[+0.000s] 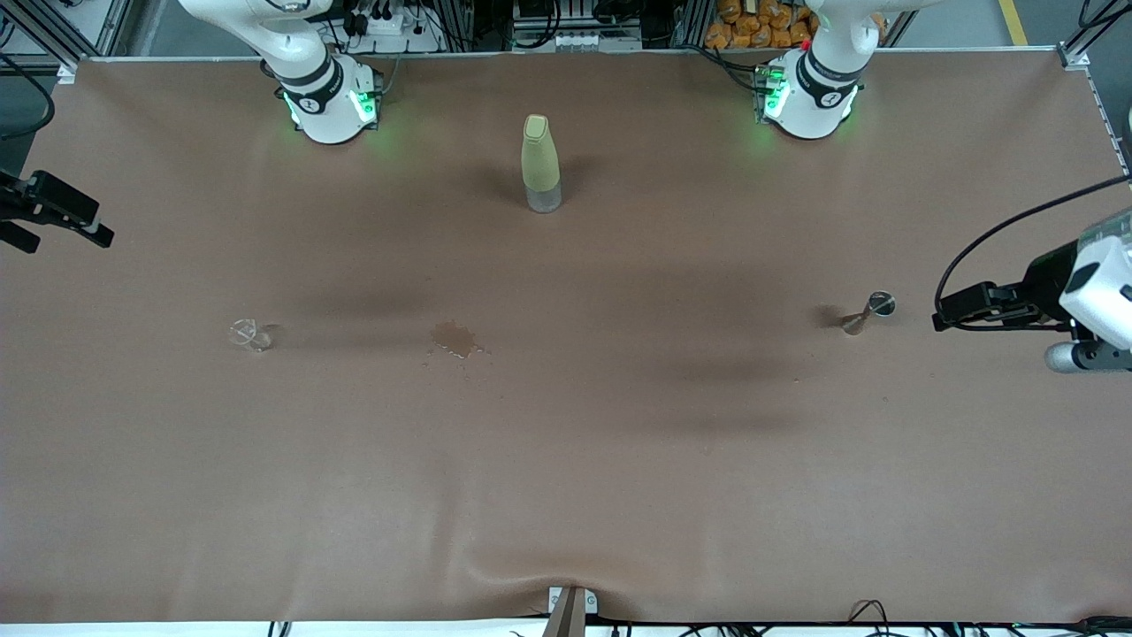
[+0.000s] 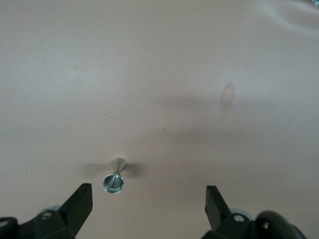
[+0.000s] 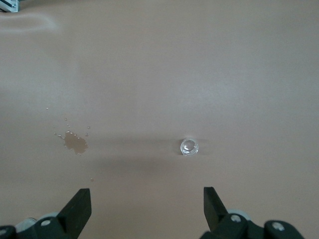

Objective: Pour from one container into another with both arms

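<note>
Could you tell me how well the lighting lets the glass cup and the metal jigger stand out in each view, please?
Front view: glass cup nearly vanishes into the brown table; jigger casts a dark shadow. Left wrist view: jigger gleams clearly. Right wrist view: cup shows as a bright ring.

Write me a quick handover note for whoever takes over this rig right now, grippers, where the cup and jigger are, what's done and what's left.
Left gripper: open, empty, up over the left arm's end of the table, by the metal jigger.
Right gripper: open, empty, over the right arm's end, by the clear glass cup.
Both vessels stand on the table, untouched. A wet spill stain lies between them, closer to the cup. The yellow-green bottle stands nearer the bases.
Done: nothing grasped.
Left: pick up both, pour cup into jigger.
</note>
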Controlling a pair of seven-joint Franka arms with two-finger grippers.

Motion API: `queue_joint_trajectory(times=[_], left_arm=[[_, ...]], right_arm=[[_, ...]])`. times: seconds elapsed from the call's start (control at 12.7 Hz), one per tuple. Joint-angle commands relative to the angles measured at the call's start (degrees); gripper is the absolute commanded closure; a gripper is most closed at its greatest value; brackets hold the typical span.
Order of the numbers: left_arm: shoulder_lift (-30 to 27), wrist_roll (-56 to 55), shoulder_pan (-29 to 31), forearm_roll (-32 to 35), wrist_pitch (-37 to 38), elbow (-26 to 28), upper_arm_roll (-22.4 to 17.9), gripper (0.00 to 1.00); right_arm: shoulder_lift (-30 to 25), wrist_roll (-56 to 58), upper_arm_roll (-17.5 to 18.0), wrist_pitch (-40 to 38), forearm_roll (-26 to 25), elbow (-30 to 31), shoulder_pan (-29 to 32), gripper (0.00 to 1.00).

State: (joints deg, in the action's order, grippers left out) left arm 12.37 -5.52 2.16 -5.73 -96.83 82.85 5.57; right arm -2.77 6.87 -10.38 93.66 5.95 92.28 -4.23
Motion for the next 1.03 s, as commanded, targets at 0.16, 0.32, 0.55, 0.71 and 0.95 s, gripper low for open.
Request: queue_joint_trajectory(times=[0.16, 0.32, 0.55, 0.71, 0.95], left_arm=[[-9.55, -6.79, -5.59, 5.89, -8.89, 13.12, -2.32, 0.0], [-9.65, -8.36, -5.33, 6.25, -8.56, 13.05, -1.97, 0.0], [-9.04, -7.06, -4.89, 6.34, -8.47, 12.43, -2.23, 0.0], [-9.73, -6.27, -4.54, 5.82, -8.47, 12.34, -2.06, 0.0], [-11.14, -3.37, -4.8, 5.81, -8.2, 12.34, -2.14, 0.0]], right_arm=[[-0.75, -0.27, -0.87, 0.03, 0.56, 0.62, -0.25, 0.0], [-0.75, 0.16, -0.87, -0.14, -0.49, 0.71, -0.25, 0.0], [-0.31, 2.19, -0.87, -0.23, -5.06, 0.8, -0.17, 0.0], [-0.04, 2.01, -0.87, -2.76, -6.81, 0.8, 0.1, 0.0], [0.4, 2.1, -0.78, -3.92, -7.26, 0.8, 0.27, 0.0]])
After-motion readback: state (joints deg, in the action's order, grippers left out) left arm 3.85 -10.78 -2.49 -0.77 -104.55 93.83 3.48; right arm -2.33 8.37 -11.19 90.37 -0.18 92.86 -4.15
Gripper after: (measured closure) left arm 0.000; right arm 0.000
